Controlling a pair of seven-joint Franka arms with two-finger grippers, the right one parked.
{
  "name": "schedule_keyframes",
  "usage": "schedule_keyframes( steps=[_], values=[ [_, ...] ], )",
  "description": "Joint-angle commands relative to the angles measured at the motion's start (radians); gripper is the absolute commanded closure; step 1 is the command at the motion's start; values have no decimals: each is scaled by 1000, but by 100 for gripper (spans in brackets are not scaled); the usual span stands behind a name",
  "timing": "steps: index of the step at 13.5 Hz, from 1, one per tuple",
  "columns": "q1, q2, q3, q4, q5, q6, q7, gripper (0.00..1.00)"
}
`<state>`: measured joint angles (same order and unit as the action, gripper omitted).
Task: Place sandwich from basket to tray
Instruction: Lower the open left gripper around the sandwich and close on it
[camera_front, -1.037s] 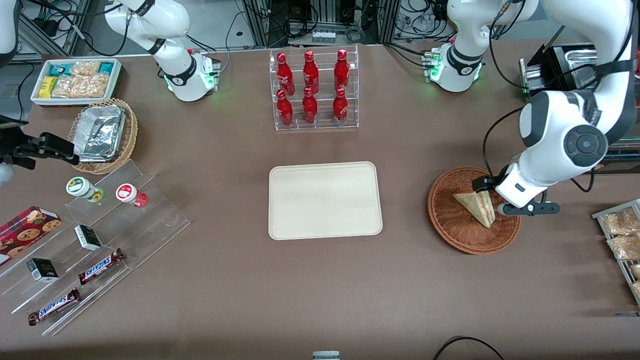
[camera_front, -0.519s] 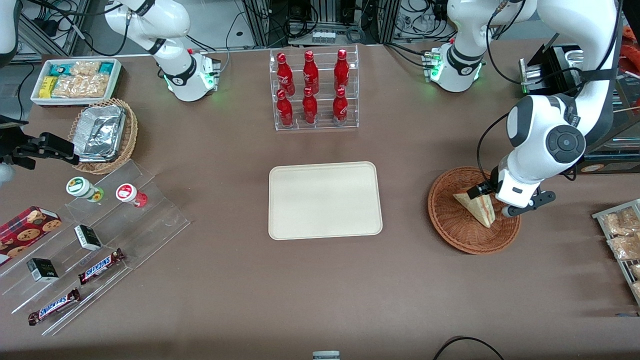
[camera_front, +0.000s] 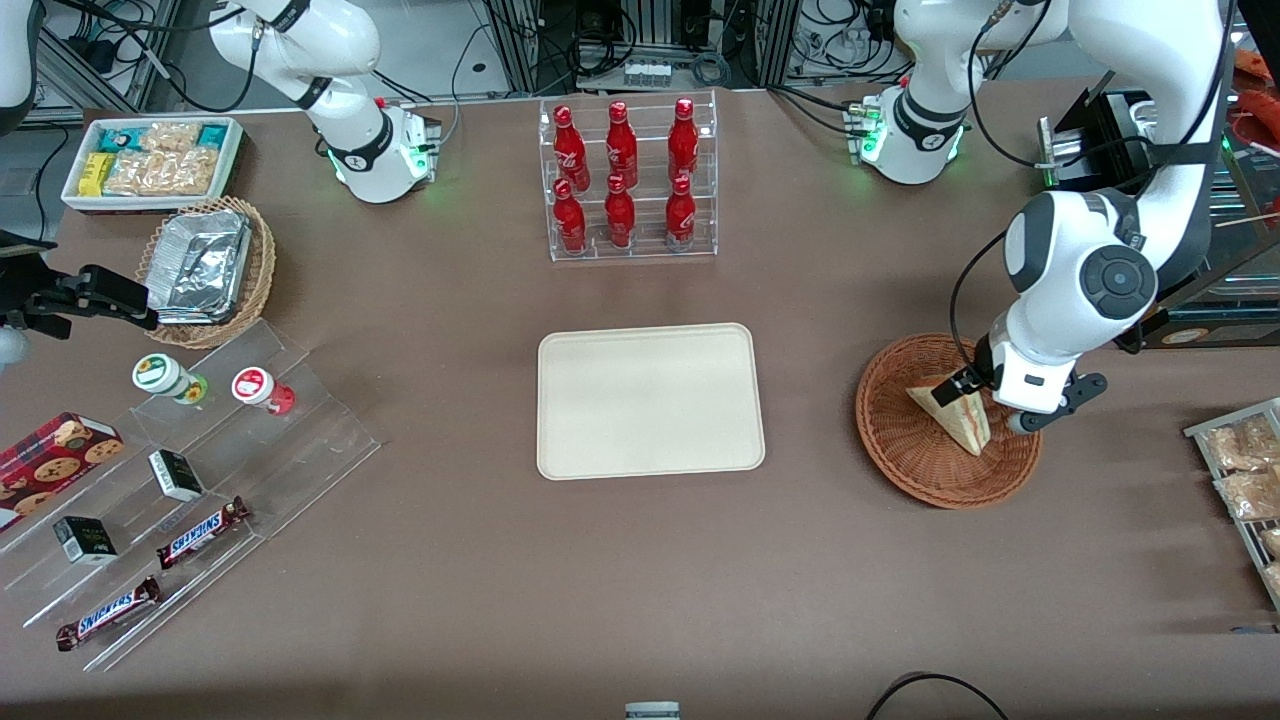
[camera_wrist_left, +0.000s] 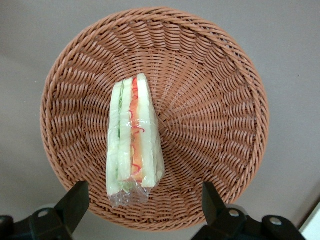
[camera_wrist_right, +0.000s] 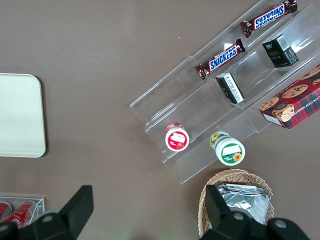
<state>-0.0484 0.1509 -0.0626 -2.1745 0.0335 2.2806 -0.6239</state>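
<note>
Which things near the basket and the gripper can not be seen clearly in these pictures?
- Gripper, open above the basket: front view, the arm's wrist hides its fingertips.
- Sandwich: front view, the wrist covers one end.
- Basket rim: wrist view, the fingers cover part of it.
- Tray: right wrist view, cut off by the edge.

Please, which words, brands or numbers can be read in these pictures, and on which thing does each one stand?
"SNICKERS": on each of two brown chocolate bars on the clear acrylic stepped stand.
Small dark boxes and round lidded cups: print too small.
Wrapped triangular sandwich, reddish-brown woven basket, open gripper above it, cream rectangular tray: no text.
</note>
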Motion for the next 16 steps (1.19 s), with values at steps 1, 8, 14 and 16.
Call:
schedule_keyframes(
  steps=[1,8,14,16],
  values=[
    [-2,-16,6,-31,0,36,-22,0],
    [15,13,12,-91,2,158,-19,0],
    [19,44,15,-171,2,301,-14,0],
    [54,56,14,-177,2,304,-14,0]
  ],
)
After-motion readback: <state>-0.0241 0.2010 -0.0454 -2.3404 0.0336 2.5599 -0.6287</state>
